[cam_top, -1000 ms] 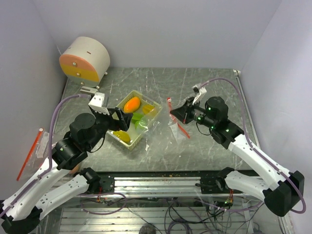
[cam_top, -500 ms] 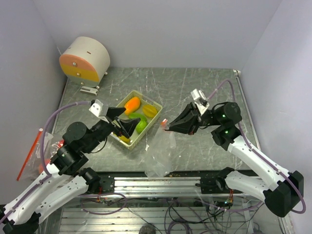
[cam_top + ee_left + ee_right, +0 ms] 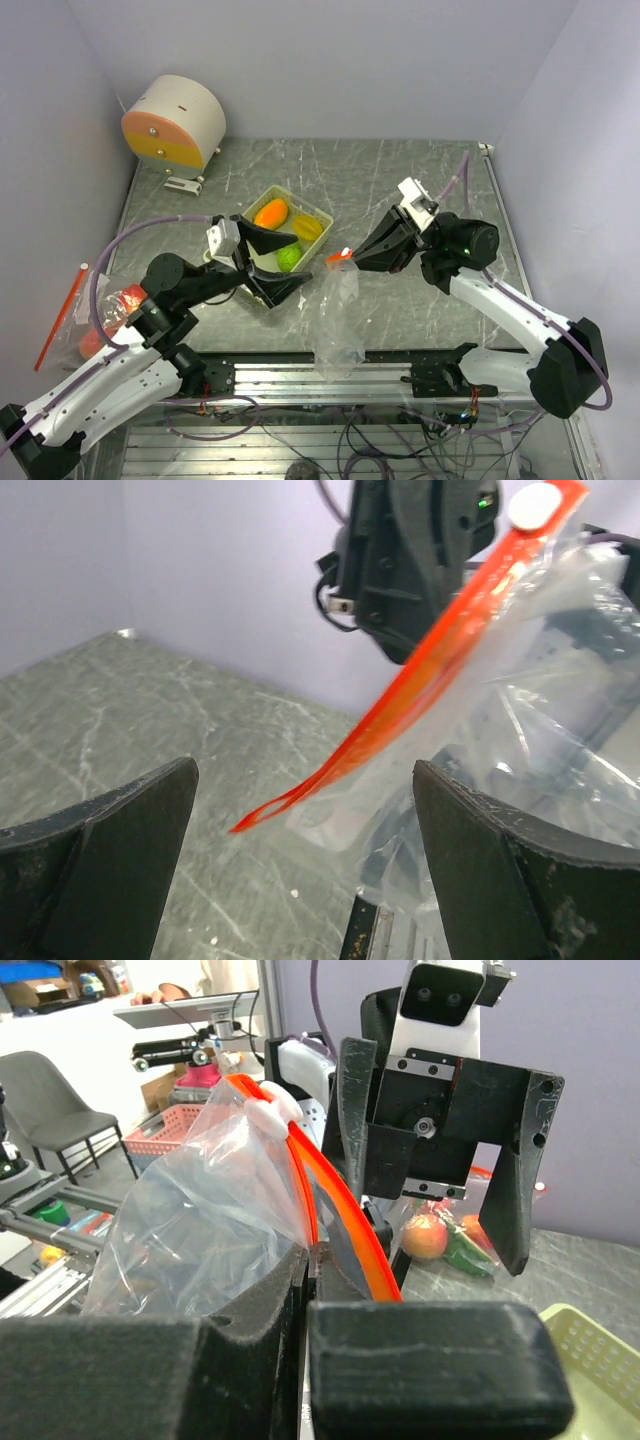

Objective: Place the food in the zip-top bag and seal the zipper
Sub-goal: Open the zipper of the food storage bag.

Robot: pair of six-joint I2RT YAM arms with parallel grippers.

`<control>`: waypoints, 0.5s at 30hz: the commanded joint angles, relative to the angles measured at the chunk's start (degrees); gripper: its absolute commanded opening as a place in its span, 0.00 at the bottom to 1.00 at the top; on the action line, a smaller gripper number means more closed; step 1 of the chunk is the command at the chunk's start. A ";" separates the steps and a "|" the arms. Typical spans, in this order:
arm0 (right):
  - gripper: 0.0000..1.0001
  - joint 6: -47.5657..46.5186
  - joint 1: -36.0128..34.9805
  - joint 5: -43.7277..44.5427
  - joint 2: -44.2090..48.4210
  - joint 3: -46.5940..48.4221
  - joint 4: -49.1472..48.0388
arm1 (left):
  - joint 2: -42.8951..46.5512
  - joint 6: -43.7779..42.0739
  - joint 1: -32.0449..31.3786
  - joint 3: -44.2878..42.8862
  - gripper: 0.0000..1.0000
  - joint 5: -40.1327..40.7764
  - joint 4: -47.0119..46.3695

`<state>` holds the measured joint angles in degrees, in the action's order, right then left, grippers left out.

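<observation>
My right gripper (image 3: pixel 352 262) is shut on the top edge of the clear zip-top bag (image 3: pixel 335 325), just below its red zipper (image 3: pixel 345 1215). The bag hangs down over the table's near edge. A white slider (image 3: pixel 535 505) sits on the zipper. My left gripper (image 3: pixel 300 260) is open and points at the bag's mouth; its fingers (image 3: pixel 110 865) stand on either side of the zipper's loose end (image 3: pixel 290 805) without touching it. Food lies in the pale tray (image 3: pixel 322 214): an orange mango (image 3: pixel 270 212), a yellow piece (image 3: pixel 308 227) and a green piece (image 3: pixel 290 258).
A second plastic bag (image 3: pixel 110 312) with red and orange pieces lies at the left edge, by the left arm. A peach (image 3: pixel 425 1236) and a green piece (image 3: pixel 466 1248) show behind the left gripper. A round cream-and-orange device (image 3: pixel 175 122) stands at the back left.
The right gripper has carried the bag toward the near edge and lifted it. The left gripper has swung right, over the tray toward the bag, and has opened fully.
</observation>
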<state>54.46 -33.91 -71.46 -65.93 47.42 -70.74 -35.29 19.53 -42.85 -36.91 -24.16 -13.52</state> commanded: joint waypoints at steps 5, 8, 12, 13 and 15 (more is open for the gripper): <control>0.00 25.69 -0.58 -0.11 -9.31 3.86 -33.62 | -4.48 4.64 -0.03 1.74 1.00 -10.82 -18.02; 0.00 26.37 -0.80 0.68 -11.19 4.79 -33.76 | -7.23 6.47 -0.13 1.77 0.99 -12.91 -21.49; 0.00 26.16 -1.10 0.90 -11.68 5.48 -33.68 | -9.16 7.72 -0.11 2.86 0.99 -13.28 -24.54; 0.00 26.08 -1.15 0.95 -11.74 5.57 -33.63 | -9.49 8.08 -0.13 3.05 0.99 -13.50 -25.21; 0.00 25.69 -1.13 1.15 -11.97 5.71 -33.11 | -10.28 8.91 -0.21 3.24 1.00 -14.45 -26.82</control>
<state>78.72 -34.63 -71.13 -78.11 51.09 -87.44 -44.88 26.28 -42.85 -34.41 -35.16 -32.95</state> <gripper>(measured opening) 0.003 0.995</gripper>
